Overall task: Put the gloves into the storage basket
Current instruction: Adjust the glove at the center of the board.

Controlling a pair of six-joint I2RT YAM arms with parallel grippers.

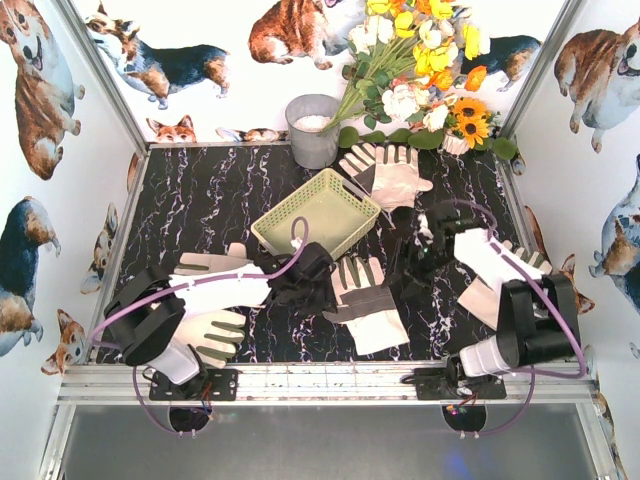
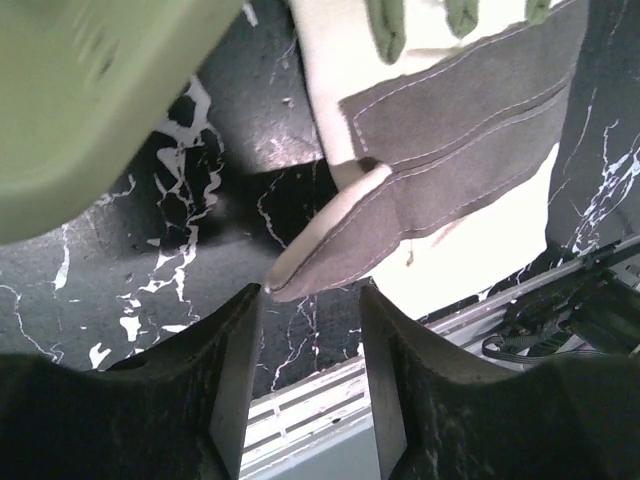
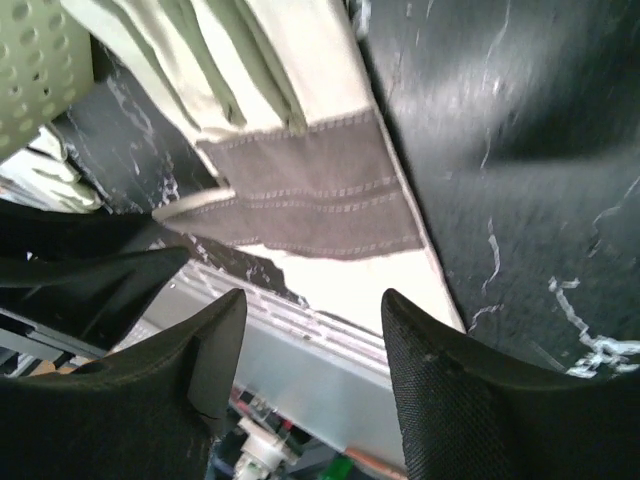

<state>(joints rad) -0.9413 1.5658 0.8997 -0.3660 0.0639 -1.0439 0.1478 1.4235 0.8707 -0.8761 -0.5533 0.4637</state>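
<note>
The pale yellow-green storage basket (image 1: 315, 212) sits mid-table with nothing in it; its wall shows in the left wrist view (image 2: 90, 90) and the right wrist view (image 3: 35, 70). A cream glove with a grey palm patch (image 1: 365, 300) lies flat in front of it, between both grippers. My left gripper (image 1: 320, 285) is open and empty just left of this glove; its thumb (image 2: 330, 250) lies just beyond my fingertips. My right gripper (image 1: 402, 280) is open and empty just right of the same glove (image 3: 310, 195). Other gloves lie at the left (image 1: 215, 290), the right (image 1: 495, 265) and the back (image 1: 385, 172).
A grey metal bucket (image 1: 312, 130) and a bunch of artificial flowers (image 1: 425, 70) stand at the back. Walls with dog pictures close in the sides. The aluminium front rail (image 1: 320, 382) runs along the near edge. Purple cables loop over both arms.
</note>
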